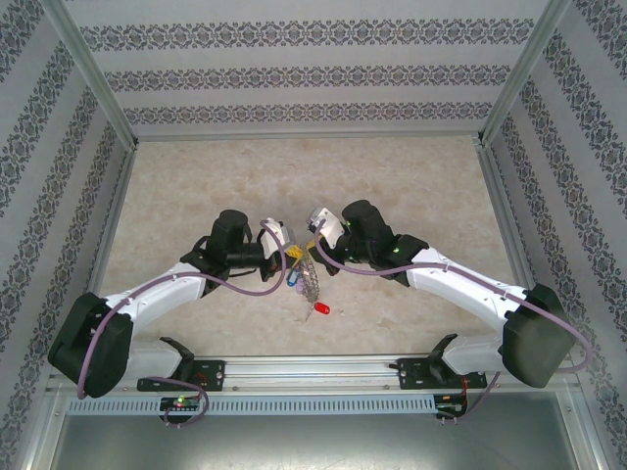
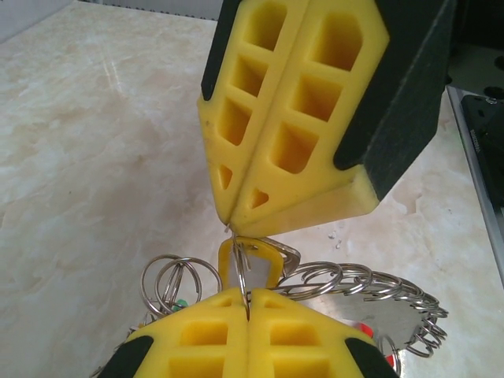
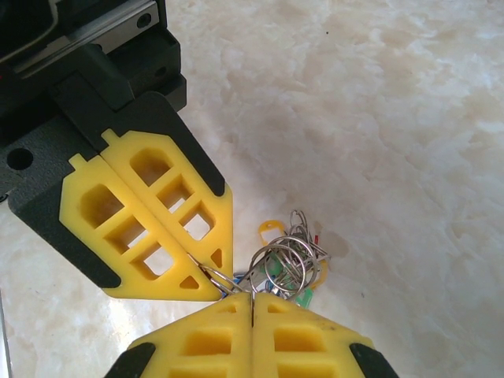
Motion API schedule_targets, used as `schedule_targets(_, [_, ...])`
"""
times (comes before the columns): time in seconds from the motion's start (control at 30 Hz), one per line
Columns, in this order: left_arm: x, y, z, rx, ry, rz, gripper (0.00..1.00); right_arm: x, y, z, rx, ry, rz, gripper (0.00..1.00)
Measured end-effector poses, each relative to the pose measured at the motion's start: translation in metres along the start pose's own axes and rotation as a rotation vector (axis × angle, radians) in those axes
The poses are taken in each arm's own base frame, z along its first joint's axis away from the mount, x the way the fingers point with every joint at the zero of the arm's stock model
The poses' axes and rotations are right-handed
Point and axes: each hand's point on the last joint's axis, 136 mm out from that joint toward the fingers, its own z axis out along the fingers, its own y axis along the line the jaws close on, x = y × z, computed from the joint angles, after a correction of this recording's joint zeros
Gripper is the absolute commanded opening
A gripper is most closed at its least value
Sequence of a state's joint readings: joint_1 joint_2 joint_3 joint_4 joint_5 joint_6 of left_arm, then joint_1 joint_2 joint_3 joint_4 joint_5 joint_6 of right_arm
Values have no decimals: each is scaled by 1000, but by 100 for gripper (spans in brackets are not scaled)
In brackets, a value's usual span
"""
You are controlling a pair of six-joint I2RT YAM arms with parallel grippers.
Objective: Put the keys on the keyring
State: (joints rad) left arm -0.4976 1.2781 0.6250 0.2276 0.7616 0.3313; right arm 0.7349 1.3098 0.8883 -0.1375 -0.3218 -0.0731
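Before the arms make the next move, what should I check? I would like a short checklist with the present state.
1. Left gripper shut on the wire ring by the yellow tag: ok.
2. Right gripper shut on the same ring: ok.
3. That ring already threaded on the keyring: cannot tell.
4. Whole keyring lifted off the table: cannot tell.
5. Red tag clear of both grippers: ok.

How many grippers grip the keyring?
2: the left gripper, reaching from the left, and the right gripper, from the right; both pinch small rings on the keyring mid-table.
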Motion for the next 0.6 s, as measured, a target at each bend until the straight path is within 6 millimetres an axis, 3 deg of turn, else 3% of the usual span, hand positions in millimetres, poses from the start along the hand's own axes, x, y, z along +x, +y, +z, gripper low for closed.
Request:
schedule_targets(0.3, [-1,2,1,-11,-22,13,16,-2,-1,-2,4,-6,0,0])
schedule_targets(0.6, [-1,2,1,-11,-25,11,21,-2,-4,-3,10,-8,4,0])
